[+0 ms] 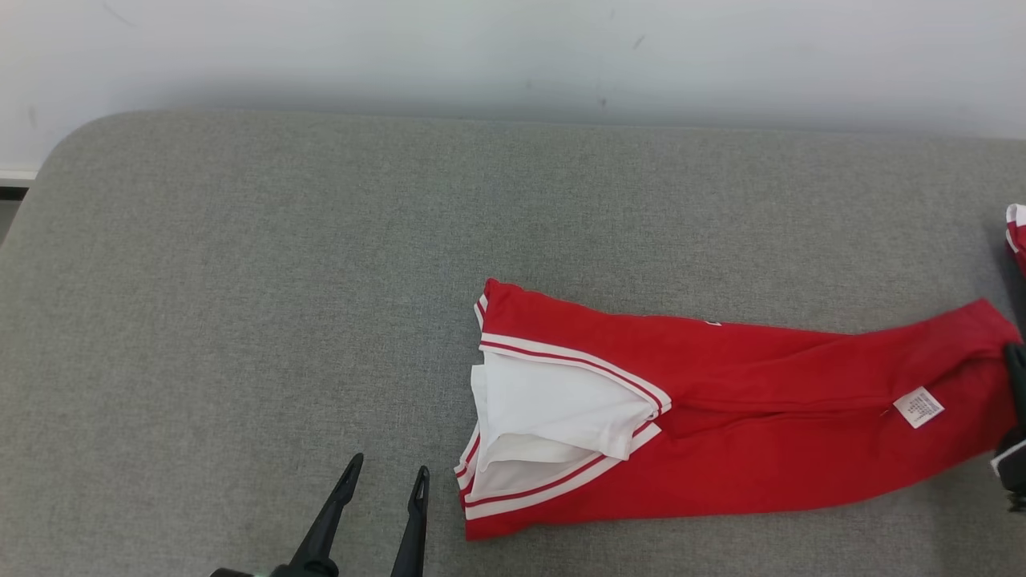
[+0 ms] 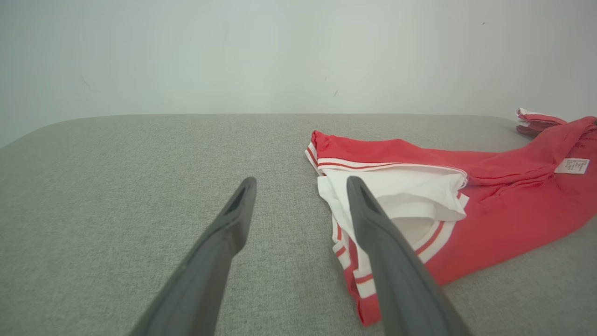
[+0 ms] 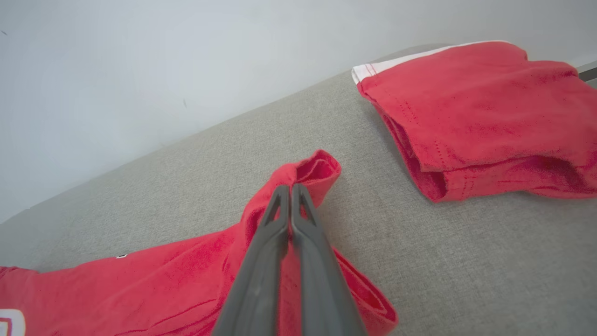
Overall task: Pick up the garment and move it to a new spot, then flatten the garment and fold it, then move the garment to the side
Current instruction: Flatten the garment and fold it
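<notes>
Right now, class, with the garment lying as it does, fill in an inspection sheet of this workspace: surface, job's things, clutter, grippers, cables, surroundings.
Surface: grey fabric-covered table, with a rounded corner at the far left.
Job's things: red garment with white stripes, lying stretched out. White cloth shows at its left end, and a white label near its right end.
Clutter: folded red cloth, lying apart at the far right.
Grippers: left gripper open, beside the striped end and apart from it; right gripper shut on the red garment's right end.
Cables: nothing seen.
Surroundings: pale wall with small dark marks.
</notes>
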Controlling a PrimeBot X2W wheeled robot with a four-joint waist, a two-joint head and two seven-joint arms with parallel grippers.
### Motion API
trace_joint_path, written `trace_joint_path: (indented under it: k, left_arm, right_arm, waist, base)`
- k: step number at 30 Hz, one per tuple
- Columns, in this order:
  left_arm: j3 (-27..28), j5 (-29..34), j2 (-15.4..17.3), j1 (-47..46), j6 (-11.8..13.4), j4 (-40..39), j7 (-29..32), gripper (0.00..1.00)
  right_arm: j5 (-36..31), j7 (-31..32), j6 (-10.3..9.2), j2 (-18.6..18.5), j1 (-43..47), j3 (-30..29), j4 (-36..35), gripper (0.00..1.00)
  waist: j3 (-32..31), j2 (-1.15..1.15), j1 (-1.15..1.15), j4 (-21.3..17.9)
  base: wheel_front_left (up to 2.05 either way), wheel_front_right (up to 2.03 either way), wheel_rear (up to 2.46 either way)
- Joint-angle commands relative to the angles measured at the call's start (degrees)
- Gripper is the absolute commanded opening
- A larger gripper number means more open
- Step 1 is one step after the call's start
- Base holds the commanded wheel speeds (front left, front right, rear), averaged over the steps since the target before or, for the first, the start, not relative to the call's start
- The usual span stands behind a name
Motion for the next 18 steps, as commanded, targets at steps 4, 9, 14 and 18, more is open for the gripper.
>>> trace_joint_path:
  k: [4,9,14,18]
  left_arm:
    - [0.3,0.6,-0.5,0.4,-0.4,0.5,-0.2,1.0]
    - [0.4,0.8,-0.8,0.4,-0.9,1.2,-0.2,1.0]
    - [0.0,1.0,-1.3,0.1,-1.4,1.9,-0.2,1.0]
    - [-0.1,1.0,-1.7,-0.2,-1.9,2.2,-0.2,1.0]
  right_arm:
    - [-0.9,1.0,-0.15,1.0,2.1,1.2,-7.5,0.0]
    - [-3.3,3.7,-0.15,3.5,3.5,1.8,-15.9,0.0]
    - [-6.8,7.8,-0.15,7.0,3.9,2.2,-21.7,0.0]
    - [-9.8,11.2,-0.15,10.6,3.0,2.6,-25.0,0.0]
  waist:
    - [-0.5,-0.01,-0.01,-0.3]
    - [-1.3,-0.01,-0.01,0.0]
    - [-1.8,-0.01,-0.01,1.1]
    - [-2.1,-0.01,-0.01,2.4]
  base:
    - [0.0,0.0,0.0]
    - [0.0,0.0,0.0]
    - [0.0,0.0,0.0]
    - [0.0,0.0,0.0]
